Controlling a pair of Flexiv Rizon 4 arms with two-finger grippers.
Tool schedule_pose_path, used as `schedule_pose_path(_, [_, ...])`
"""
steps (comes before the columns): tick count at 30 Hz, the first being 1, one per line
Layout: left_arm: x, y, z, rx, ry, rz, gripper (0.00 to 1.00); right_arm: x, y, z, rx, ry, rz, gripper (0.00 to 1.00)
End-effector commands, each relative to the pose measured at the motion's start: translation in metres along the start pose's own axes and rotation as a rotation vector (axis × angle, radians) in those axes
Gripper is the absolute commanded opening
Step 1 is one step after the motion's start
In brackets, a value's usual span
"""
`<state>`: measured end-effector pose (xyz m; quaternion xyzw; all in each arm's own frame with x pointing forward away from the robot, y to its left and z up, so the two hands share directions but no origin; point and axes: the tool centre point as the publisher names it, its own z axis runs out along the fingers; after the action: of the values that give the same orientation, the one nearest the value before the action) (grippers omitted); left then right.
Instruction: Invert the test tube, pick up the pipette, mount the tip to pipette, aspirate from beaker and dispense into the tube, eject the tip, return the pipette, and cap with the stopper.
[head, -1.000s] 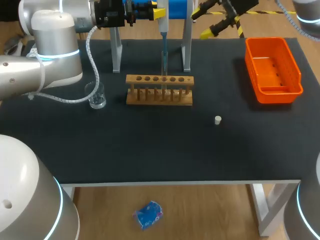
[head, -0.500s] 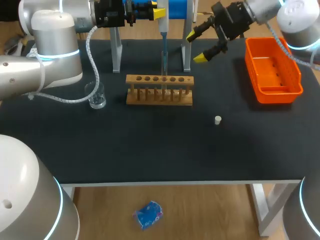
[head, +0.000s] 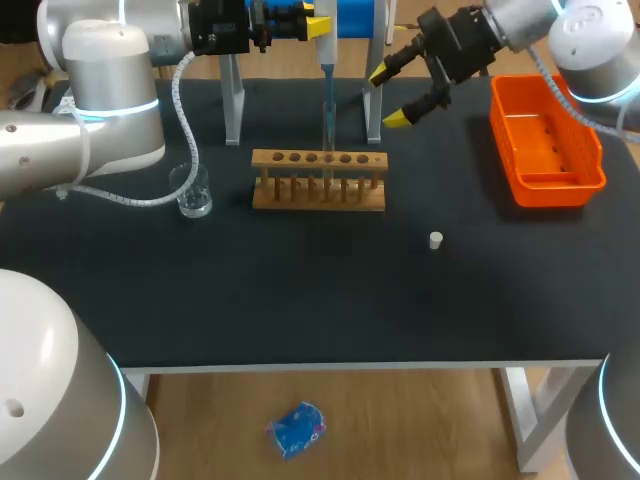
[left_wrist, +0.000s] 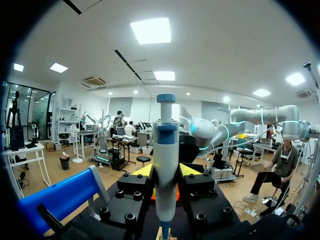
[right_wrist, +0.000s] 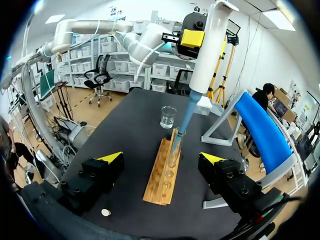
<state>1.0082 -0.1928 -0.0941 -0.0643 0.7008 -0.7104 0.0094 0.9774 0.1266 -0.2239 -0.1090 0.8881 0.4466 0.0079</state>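
Still, the left gripper (head: 318, 26) stays clamped on the pipette (head: 327, 90), whose tip reaches down into the test tube (head: 327, 178) in the wooden rack (head: 318, 195) under the fingers. The right gripper (head: 388, 96), fingers spread and empty, has moved down beside the pipette. The stopper (head: 436, 240) lies well apart from it.

Right gripper (right_wrist: 161, 159), yellow-tipped fingers spread wide above the black table (right_wrist: 125, 120). Ahead and in line between them, wooden rack (right_wrist: 161, 175) holding an upright test tube (right_wrist: 173, 152). Pipette (right_wrist: 207, 50), clamped in the left gripper (right_wrist: 192, 37), with tip (right_wrist: 182, 122) set in the tube's mouth. Beaker (right_wrist: 168, 116) beyond the rack; white stopper (right_wrist: 105, 212) beside the gripper; blue stand (right_wrist: 257, 130) alongside the rack.
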Motion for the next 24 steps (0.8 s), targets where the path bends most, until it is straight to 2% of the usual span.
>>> schedule_pose_path(1, [-0.001,0.0,0.0,-0.001,0.001,0.0,0.0,0.002,-0.01,0.014,-0.025,-0.012,0.004,1.0])
schedule_pose_path(16, [-0.001,0.0,0.0,-0.001,0.001,0.0,0.0,-0.002,-0.032,0.044,-0.027,-0.024,0.061,1.0])
schedule_pose_path(24, [-0.001,0.0,0.0,-0.001,0.001,0.0,0.0,-0.007,-0.028,0.041,-0.042,-0.029,0.049,1.0])
